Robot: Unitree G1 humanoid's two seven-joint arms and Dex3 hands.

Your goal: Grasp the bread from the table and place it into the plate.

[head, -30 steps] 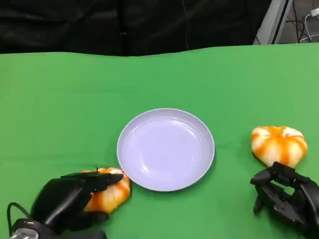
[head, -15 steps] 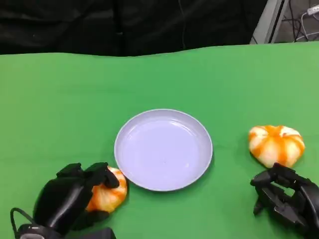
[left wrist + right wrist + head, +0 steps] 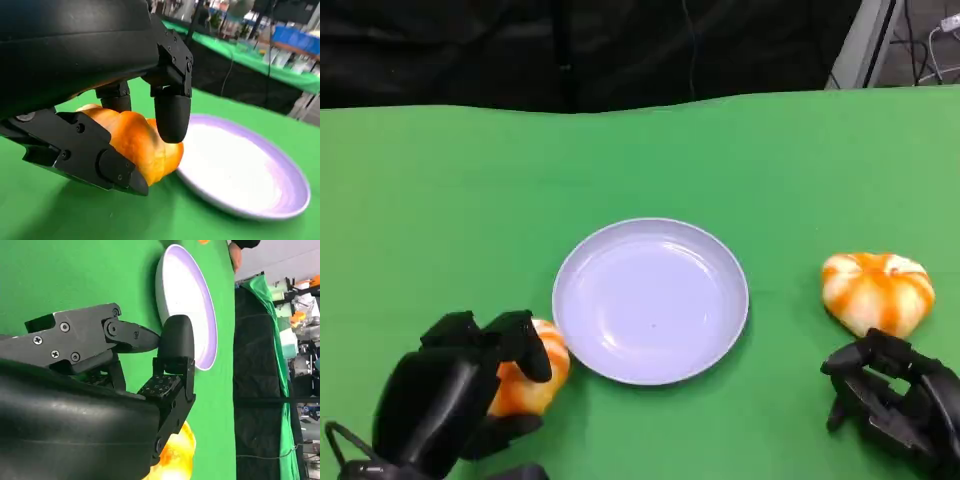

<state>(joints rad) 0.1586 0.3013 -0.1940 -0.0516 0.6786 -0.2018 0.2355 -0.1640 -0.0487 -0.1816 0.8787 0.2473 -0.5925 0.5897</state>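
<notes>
My left hand [image 3: 455, 390] grips an orange-and-white bread [image 3: 528, 385] at the table's near left, just left of the plate. In the left wrist view its fingers [image 3: 171, 112] curl over the bread [image 3: 135, 140] and the thumb lies under it. The empty lilac plate [image 3: 650, 300] sits in the middle of the green table and also appears in both wrist views [image 3: 240, 175] [image 3: 187, 305]. A second bread [image 3: 877, 290] lies at the right. Just in front of it rests my right hand [image 3: 895, 400], loosely curled and holding nothing, with that bread [image 3: 175, 457] beside its fingers.
The green table [image 3: 640, 160] ends at a dark backdrop at the far edge. A metal post and cables [image 3: 930, 40] stand at the back right. A person's hand [image 3: 235, 255] shows beyond the plate in the right wrist view.
The left hand's fingers have closed further over the left bread, covering more of it. The right hand and the right bread have stayed put.
</notes>
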